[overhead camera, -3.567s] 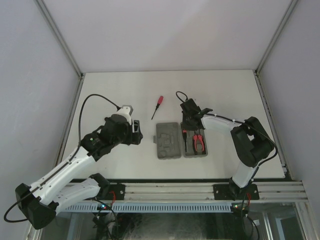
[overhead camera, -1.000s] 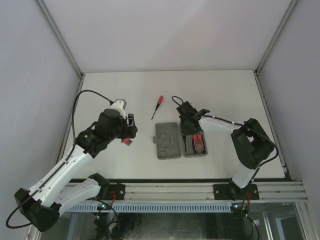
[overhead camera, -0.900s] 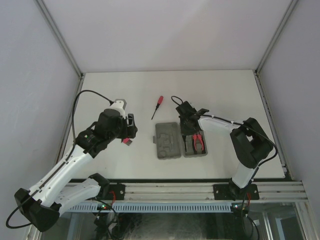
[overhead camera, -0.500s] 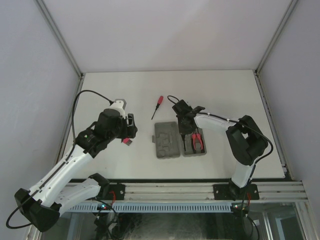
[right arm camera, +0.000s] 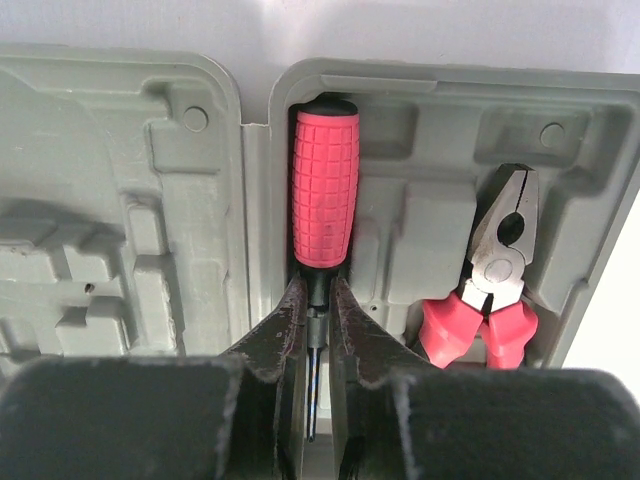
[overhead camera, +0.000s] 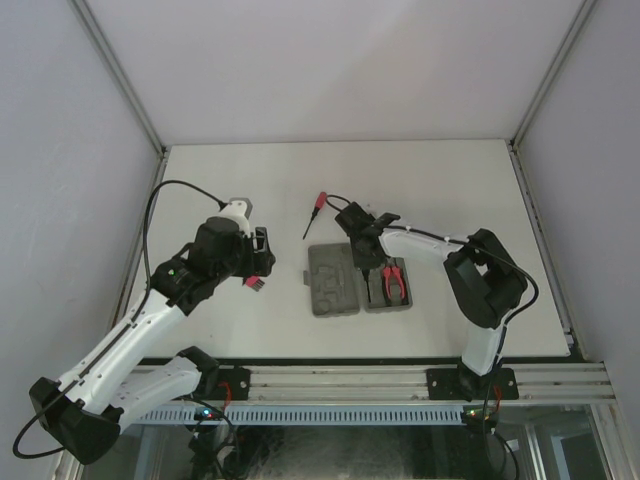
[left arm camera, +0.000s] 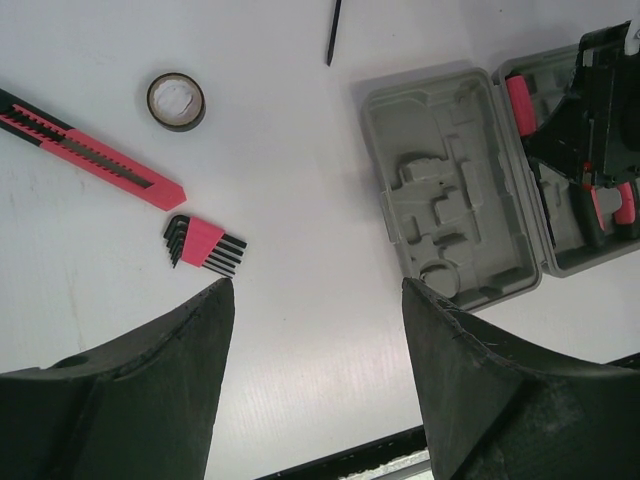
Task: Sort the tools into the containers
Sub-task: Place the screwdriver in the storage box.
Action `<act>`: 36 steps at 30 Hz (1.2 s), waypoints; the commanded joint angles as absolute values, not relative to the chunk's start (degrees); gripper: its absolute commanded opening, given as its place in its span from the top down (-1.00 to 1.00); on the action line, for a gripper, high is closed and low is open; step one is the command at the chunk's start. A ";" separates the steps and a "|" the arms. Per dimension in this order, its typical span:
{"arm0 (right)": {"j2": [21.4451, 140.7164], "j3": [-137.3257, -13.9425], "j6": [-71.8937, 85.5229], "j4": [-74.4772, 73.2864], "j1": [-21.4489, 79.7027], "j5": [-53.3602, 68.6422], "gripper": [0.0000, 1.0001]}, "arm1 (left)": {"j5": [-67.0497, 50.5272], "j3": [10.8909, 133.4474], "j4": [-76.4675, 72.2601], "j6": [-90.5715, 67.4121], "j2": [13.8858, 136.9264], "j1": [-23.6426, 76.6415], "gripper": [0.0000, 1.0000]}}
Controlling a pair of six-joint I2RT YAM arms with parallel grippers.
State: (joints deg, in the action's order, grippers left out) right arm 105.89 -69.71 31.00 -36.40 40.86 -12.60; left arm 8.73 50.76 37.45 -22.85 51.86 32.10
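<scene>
Right gripper (right arm camera: 317, 305) pinching screwdriver (right arm camera: 324, 185) in tray (right arm camera: 430, 95)

White table (overhead camera: 420, 170) enclosed by pale grey walls (overhead camera: 330, 60), aluminium rail (overhead camera: 350, 380) in front

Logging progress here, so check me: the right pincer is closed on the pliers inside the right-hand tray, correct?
Not quite. The right pincer is closed on the red-handled screwdriver inside the right-hand tray, not on the pliers, which lie beside it in the same tray. The right wrist view shows this.
</scene>
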 commanded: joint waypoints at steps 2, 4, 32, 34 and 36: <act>114.17 -64.86 33.38 -37.50 42.77 -10.05 1.00 | 7.69 51.57 35.60 -21.96 50.99 31.56 -0.44; 114.01 -64.11 33.69 -37.00 42.81 -9.91 1.00 | 7.48 51.56 35.51 -21.93 50.89 31.54 -0.44; 72.17 -57.54 30.91 -31.38 41.99 -14.95 0.23 | 9.88 54.15 33.45 -22.21 54.93 28.39 -0.45; 67.69 -54.11 31.27 -30.36 42.18 -15.17 0.14 | 10.60 55.92 33.25 -21.86 57.00 28.39 -0.44; 63.12 -50.71 31.75 -29.37 42.26 -15.07 0.07 | 11.10 57.79 32.88 -21.50 59.28 28.39 -0.43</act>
